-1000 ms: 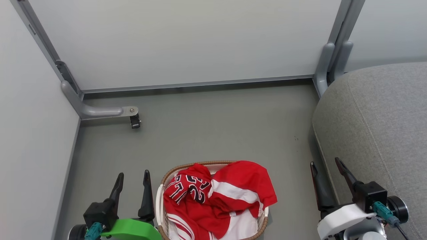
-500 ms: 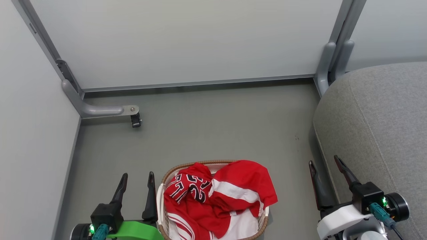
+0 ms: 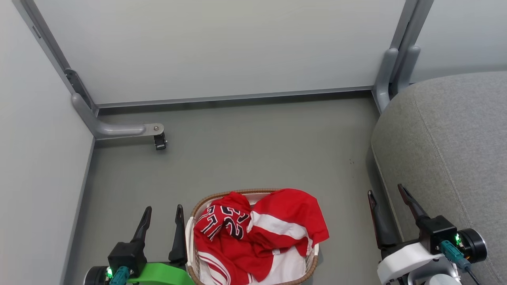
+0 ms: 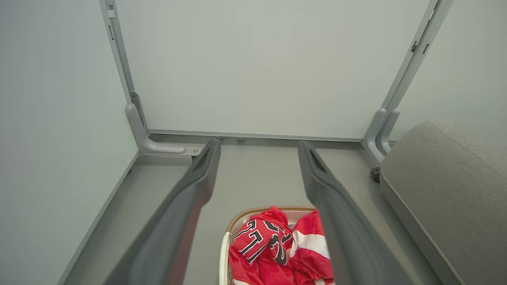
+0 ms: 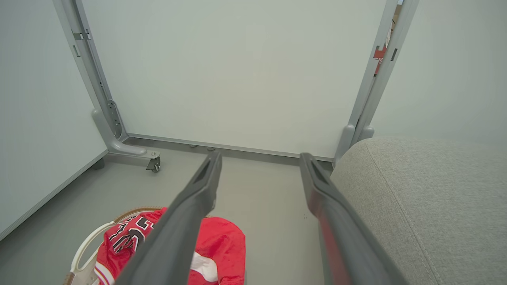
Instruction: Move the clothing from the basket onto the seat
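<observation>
The white lattice basket (image 3: 191, 234) with a brown rim stands on the floor at the bottom centre. Inside lie the red jersey with black-and-white numerals (image 3: 223, 221) and the red garment with white panels (image 3: 289, 221), which drapes over the right rim. My left gripper (image 3: 163, 209) is open beside the basket's left side, holding nothing. My right gripper (image 3: 386, 193) is open between the basket and the grey seat (image 3: 451, 142), also holding nothing. The left wrist view shows the jersey (image 4: 261, 241) between the fingers, and the seat (image 4: 447, 178). The right wrist view shows the clothing (image 5: 222, 245) and seat (image 5: 427, 190).
Pale partition walls (image 3: 222, 47) close off the back and left. A grey metal foot with a caster (image 3: 160, 141) juts onto the floor at the back left. A grey post (image 3: 390, 75) stands by the seat's far corner. Grey floor (image 3: 253, 150) lies beyond the basket.
My left gripper has barely moved; green lights now glow on both wrists. The right gripper stayed at about the same height. The clothing has not moved.
</observation>
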Robot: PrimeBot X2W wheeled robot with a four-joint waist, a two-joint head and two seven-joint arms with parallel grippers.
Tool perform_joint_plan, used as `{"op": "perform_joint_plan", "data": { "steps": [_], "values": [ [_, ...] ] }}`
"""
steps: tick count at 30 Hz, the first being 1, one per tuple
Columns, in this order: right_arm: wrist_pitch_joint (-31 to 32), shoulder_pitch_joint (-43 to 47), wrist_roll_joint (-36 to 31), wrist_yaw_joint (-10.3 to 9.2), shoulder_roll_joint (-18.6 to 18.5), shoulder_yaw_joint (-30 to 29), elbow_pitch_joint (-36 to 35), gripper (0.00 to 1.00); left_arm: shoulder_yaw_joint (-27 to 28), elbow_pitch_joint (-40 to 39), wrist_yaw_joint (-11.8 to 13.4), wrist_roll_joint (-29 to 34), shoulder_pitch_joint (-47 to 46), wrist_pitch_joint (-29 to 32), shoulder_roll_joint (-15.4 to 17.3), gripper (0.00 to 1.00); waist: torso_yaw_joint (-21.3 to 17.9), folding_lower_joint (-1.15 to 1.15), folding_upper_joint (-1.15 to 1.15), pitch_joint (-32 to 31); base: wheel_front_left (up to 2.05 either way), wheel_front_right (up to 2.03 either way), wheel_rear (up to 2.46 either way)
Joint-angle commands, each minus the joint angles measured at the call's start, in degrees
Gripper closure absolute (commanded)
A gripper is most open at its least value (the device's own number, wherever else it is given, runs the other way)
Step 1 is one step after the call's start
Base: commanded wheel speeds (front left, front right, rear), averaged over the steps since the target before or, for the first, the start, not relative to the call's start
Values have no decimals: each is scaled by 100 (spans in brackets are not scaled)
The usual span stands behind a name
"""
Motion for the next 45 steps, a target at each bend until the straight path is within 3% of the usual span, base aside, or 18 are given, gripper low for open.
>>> {"op": "perform_joint_plan", "data": {
  "steps": [1, 7, 13, 27, 37, 45],
  "values": [
    [-26, 3, -15, 0, -32, -12, -28, 0, -12, 10, 33, 18, 14, 2, 36, 0, -17, 0, 0, 51, 0, 0, 0],
    [-26, -211, -60, 0, -32, -103, -157, 0, -202, 70, -104, 277, -375, 3, 33, 0, -72, 0, 0, 452, 0, 0, 0],
    [-20, -653, -140, -1, -31, -300, -321, 0, -565, 400, -296, 524, -1294, 3, 33, 0, -193, 0, 0, 1250, 0, 0, 0],
    [-20, -2088, 37, -2, -26, -662, -870, 0, -2066, 2307, -562, 613, -3506, 3, 38, 0, -924, 0, 0, 3406, 0, 0, 0],
    [-20, -2785, 336, -2, -23, -664, -1149, 0, -2700, 4063, -431, 360, -4540, 10, 40, 0, -1350, 0, 0, 4273, 0, 0, 0],
    [-20, -2935, 539, -2, -23, -650, -1195, 0, -2984, 4819, -279, 251, -5049, 68, 41, 0, -1547, 0, 0, 4606, 0, 0, 0]
  ]
}}
